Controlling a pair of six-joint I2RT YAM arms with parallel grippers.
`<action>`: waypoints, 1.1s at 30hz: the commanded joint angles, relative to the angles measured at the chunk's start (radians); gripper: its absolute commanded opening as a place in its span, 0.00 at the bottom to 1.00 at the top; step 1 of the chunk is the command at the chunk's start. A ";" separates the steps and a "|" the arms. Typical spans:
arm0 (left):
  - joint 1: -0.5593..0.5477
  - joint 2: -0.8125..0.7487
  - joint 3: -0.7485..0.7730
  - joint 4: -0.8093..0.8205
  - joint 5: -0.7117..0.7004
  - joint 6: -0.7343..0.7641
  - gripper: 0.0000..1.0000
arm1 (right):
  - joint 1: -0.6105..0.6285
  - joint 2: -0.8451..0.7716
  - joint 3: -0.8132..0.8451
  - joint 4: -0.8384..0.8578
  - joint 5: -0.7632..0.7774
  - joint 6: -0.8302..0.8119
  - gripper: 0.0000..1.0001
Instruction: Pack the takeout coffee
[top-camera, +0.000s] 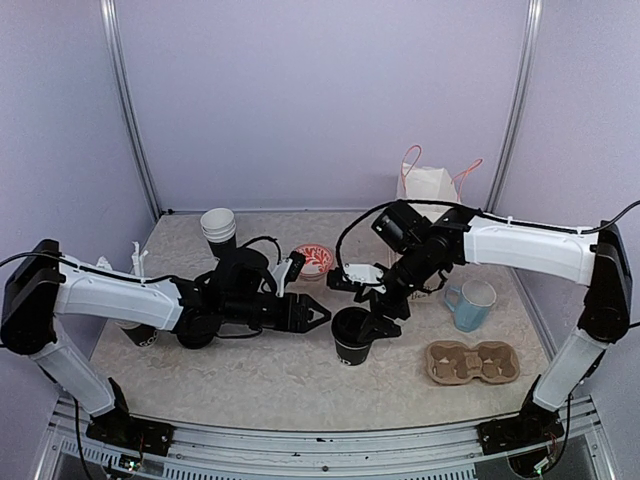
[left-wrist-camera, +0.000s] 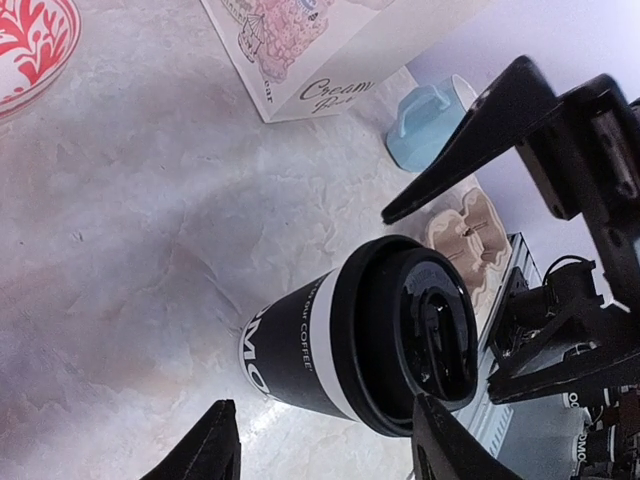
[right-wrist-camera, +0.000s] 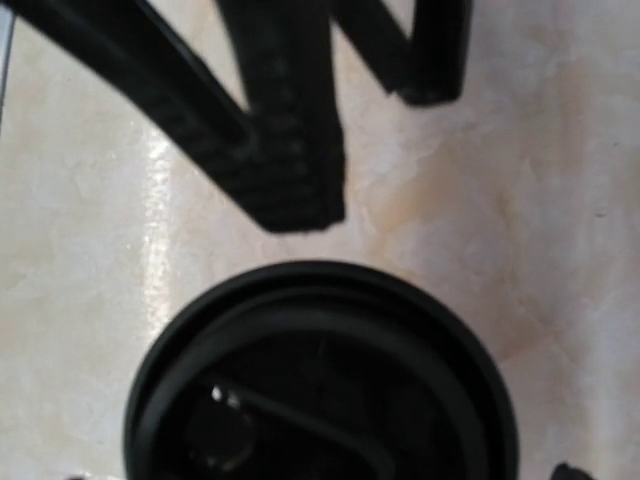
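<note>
A takeout coffee cup (top-camera: 352, 338), black paper with white lettering and a black lid, stands upright near the table's middle. In the left wrist view the cup (left-wrist-camera: 330, 345) sits just ahead of my left gripper (left-wrist-camera: 325, 450). That gripper is open, with its fingertips (left-wrist-camera: 215, 445) short of the cup's wall. My right gripper (top-camera: 378, 318) hovers over the cup's right side, open. One of its fingers (left-wrist-camera: 470, 140) stands well off the lid. The lid (right-wrist-camera: 320, 385) fills the lower half of the right wrist view, right below the camera. A second black cup (top-camera: 140, 335) shows under the left arm.
A brown cardboard cup carrier (top-camera: 472, 362) lies at the front right, with a light-blue mug (top-camera: 472, 303) behind it. A white paper bag with pink handles (top-camera: 430, 185) stands at the back. A red-patterned bowl (top-camera: 312, 260) and stacked cups (top-camera: 218, 226) sit behind the left arm.
</note>
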 joint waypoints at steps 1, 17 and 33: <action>-0.003 0.033 0.025 0.018 0.034 -0.015 0.56 | -0.020 -0.065 -0.001 -0.018 0.006 -0.007 1.00; 0.008 0.115 0.074 0.021 0.095 -0.052 0.48 | -0.194 -0.060 -0.095 0.012 -0.239 0.101 0.56; 0.010 0.158 0.083 -0.040 0.083 -0.048 0.47 | -0.250 -0.017 -0.078 -0.005 -0.290 0.141 0.56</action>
